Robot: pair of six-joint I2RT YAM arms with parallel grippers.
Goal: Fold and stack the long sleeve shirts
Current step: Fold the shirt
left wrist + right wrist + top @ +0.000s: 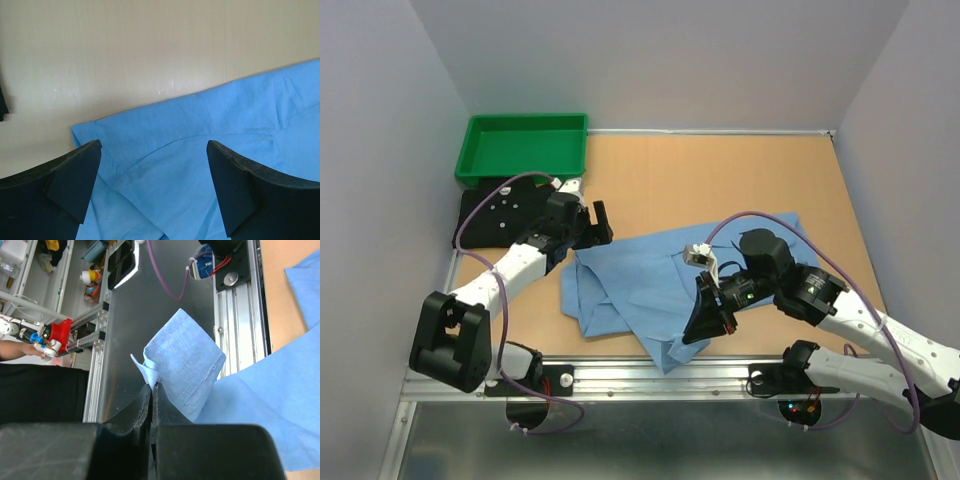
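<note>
The light blue long sleeve shirt (pixel 640 280) lies loosely spread on the table's middle. My right gripper (pixel 692 335) is at its near edge, shut on a cuff (pixel 185 360) that stands up out of the pinched jaws (pixel 153 386) over the table's front rail. My left gripper (pixel 597 224) hovers open above the shirt's far left corner. In the left wrist view the blue cloth (pixel 200 150) lies below its spread fingers (pixel 154 146) with nothing between them. The black shirt (pixel 500 213) lies folded at the left, partly hidden by the left arm.
A green plastic tray (pixel 480 165) stands at the back left corner, just behind the black shirt. Grey walls close in the left, back and right. A metal rail (pixel 640 380) runs along the near edge, with both arm bases on it.
</note>
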